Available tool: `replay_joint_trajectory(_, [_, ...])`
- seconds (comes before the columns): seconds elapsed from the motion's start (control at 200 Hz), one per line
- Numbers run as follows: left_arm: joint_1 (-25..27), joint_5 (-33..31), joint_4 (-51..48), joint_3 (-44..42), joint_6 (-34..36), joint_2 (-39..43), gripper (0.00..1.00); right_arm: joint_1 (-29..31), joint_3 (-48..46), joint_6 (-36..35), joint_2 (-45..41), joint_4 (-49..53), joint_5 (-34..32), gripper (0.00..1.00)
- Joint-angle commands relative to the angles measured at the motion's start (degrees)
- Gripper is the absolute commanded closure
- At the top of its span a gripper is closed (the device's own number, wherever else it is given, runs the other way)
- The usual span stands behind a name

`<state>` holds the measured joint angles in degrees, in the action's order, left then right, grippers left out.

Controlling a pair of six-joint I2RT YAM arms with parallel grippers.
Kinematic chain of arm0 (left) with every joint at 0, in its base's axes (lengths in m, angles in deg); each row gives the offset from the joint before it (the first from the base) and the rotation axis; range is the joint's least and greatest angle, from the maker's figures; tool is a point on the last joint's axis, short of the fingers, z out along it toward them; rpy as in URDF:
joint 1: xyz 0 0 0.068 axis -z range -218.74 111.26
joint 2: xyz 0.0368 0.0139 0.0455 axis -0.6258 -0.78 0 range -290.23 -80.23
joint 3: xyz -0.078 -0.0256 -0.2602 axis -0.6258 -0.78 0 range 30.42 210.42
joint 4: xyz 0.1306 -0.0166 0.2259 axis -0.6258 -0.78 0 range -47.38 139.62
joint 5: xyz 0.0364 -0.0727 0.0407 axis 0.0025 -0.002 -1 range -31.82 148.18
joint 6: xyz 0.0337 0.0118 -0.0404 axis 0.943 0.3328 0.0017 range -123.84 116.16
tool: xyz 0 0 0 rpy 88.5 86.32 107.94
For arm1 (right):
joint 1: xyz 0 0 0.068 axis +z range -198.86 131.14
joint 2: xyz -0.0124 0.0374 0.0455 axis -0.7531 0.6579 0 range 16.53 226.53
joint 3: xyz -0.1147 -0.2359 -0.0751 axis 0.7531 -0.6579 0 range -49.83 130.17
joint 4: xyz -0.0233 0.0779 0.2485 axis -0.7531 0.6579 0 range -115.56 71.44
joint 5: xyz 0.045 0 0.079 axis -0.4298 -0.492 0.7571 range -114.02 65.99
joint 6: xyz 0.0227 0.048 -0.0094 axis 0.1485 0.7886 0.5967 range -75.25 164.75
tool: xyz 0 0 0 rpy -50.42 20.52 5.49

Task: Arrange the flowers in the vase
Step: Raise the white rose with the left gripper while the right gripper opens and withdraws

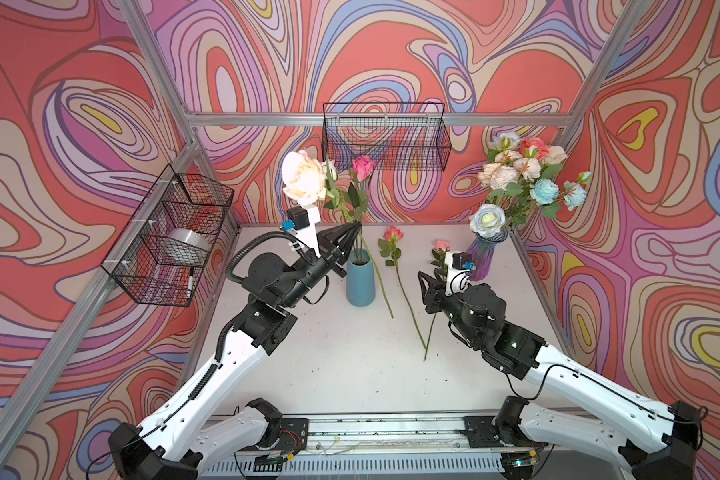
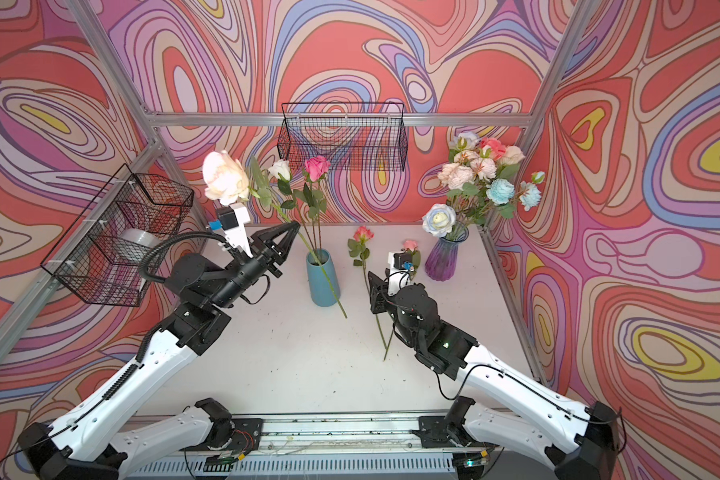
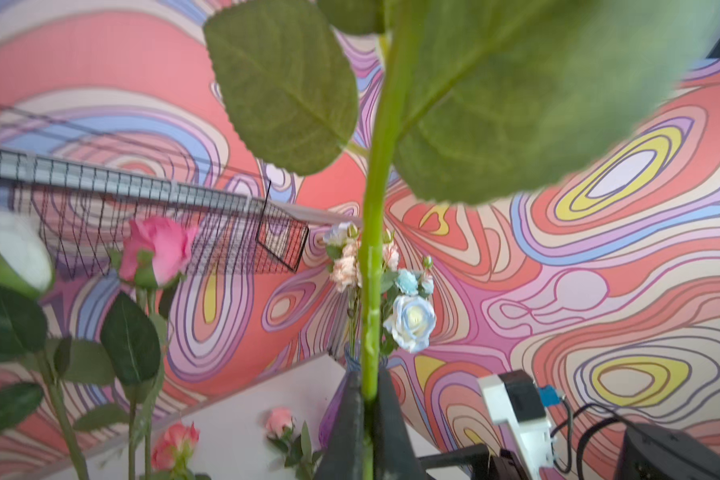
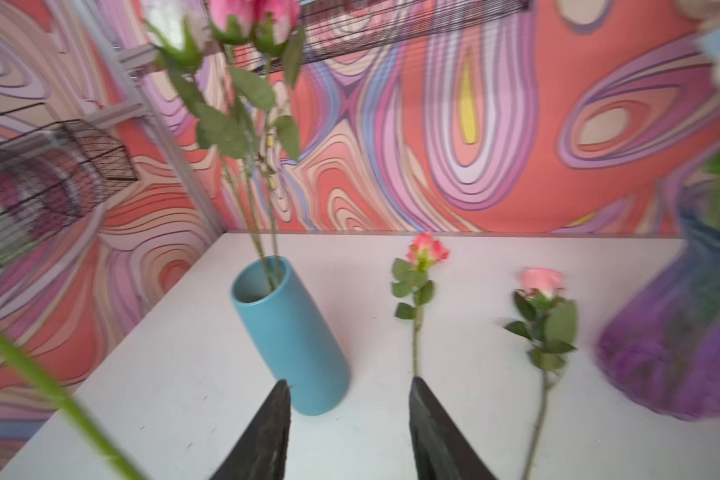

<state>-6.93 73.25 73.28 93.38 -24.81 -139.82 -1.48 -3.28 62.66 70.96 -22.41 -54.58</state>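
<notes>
**Left jaws:** closed tight on the green stem (image 3: 371, 257) of a large cream flower (image 1: 304, 176), gripped part-way along. Hold it raised and slanted above the blue vase (image 1: 360, 282), bloom high toward the left wall. Lower stem crossing in front of the vase in both top views and ending outside it, low by the counter (image 1: 329, 365); whether touching the counter, impossible to tell. Standing in the blue vase: a white rose (image 2: 279, 168) and two deep pink roses (image 1: 363, 165), upright and leafy.

**Right jaws:** spread apart and gripping nothing, bare counter showing between the two dark fingers (image 4: 267, 432) in the right wrist view. Hover high over the middle of the counter, right of the blue vase, with the stem of a coral rose (image 1: 393, 234) below. Lying flat next to it, a pale pink rose (image 4: 542, 281), bloom toward the back wall, the two stems meeting near their cut ends in a top view.

**Further out:** in the back right corner, a purple vase (image 1: 485, 257) packed with a bouquet (image 1: 516, 174) of peach, coral, white and light blue blossoms, a blue-tinged white rose (image 1: 488, 220) hanging lowest. On the rear frame, a black wire basket (image 1: 385, 137). On the left wall, a second wire basket (image 1: 171, 237) with a silvery roll inside.
</notes>
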Motion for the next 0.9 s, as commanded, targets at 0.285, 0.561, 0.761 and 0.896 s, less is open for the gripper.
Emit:
replay_joint_trajectory(0.285, [-0.17, -12.14, 4.74, 12.6, 17.08, -5.61, 1.0, 0.25, -3.09, 2.63, -1.02, 2.66, -14.21, 0.51])
replay_joint_trajectory(0.561, [-0.7, -17.41, 6.96, 15.26, 19.73, -11.65, 1.0, 0.26, -4.65, 3.76, -2.84, 4.1, -15.09, 0.51])
replay_joint_trajectory(0.761, [-1.2, -18.8, 7.63, 15.94, 19.24, -13.95, 1.0, 0.21, -4.85, 4.67, -3.69, 5.62, -15.43, 0.51])
replay_joint_trajectory(0.896, [-2.1, -19.15, 7.48, 15.2, 18.91, -14.24, 1.0, 0.25, -5.34, 4.76, -5.03, 6.13, -15.91, 0.51])
